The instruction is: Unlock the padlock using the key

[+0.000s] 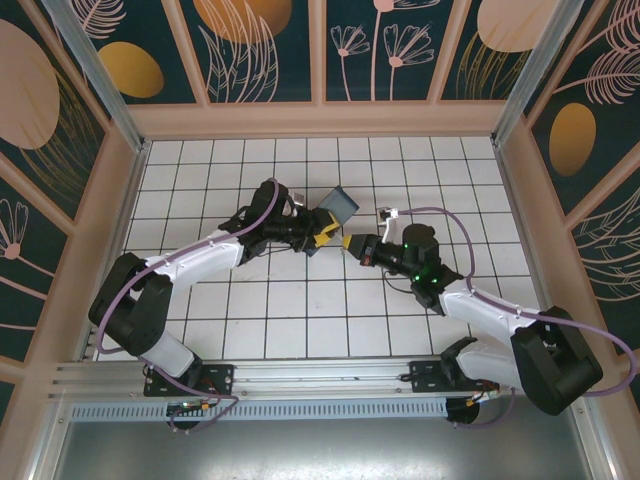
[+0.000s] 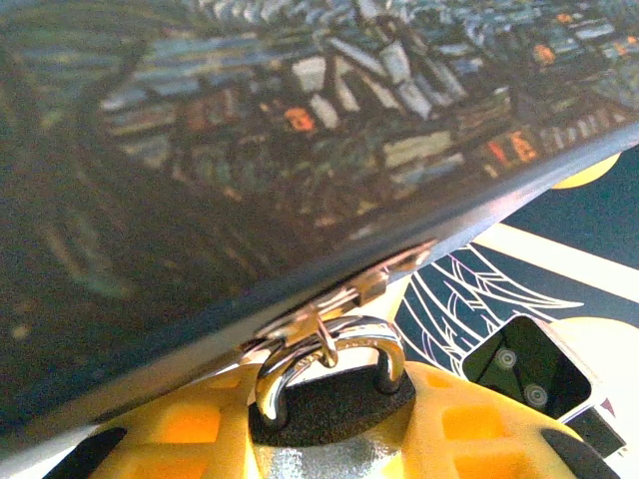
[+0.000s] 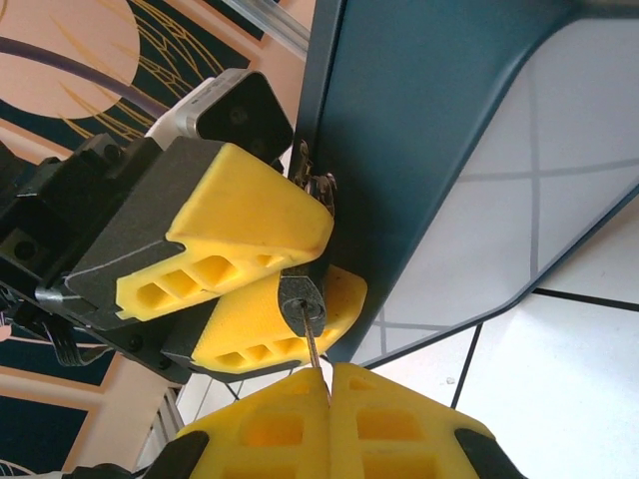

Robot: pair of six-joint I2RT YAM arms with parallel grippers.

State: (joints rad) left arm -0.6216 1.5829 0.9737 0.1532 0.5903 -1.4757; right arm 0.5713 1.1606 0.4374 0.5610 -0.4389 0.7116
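While hooked on the blue painted tin box point(image 3: 419, 150), got tiny dark padlock point(image 2: 329, 404) pinched between left gripper point(image 1: 322, 236) jaws; slender silver key point(image 3: 314, 349) squeezed in right gripper point(image 3: 329, 374) jaws, tip at lock just ahead.

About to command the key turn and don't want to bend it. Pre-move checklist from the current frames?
1. Left pincer clamped on the padlock: ok.
2. Right pincer shut on the key, shaft sticking out between the fingers: ok.
3. Tip of the key at the padlock's bottom face: ok. How deep it sits: cannot tell.
4. Shackle closed and threaded through the hasp of the tin box: ok, not yet unlocked.
5. Shaft of the key in line with the padlock: cannot tell.
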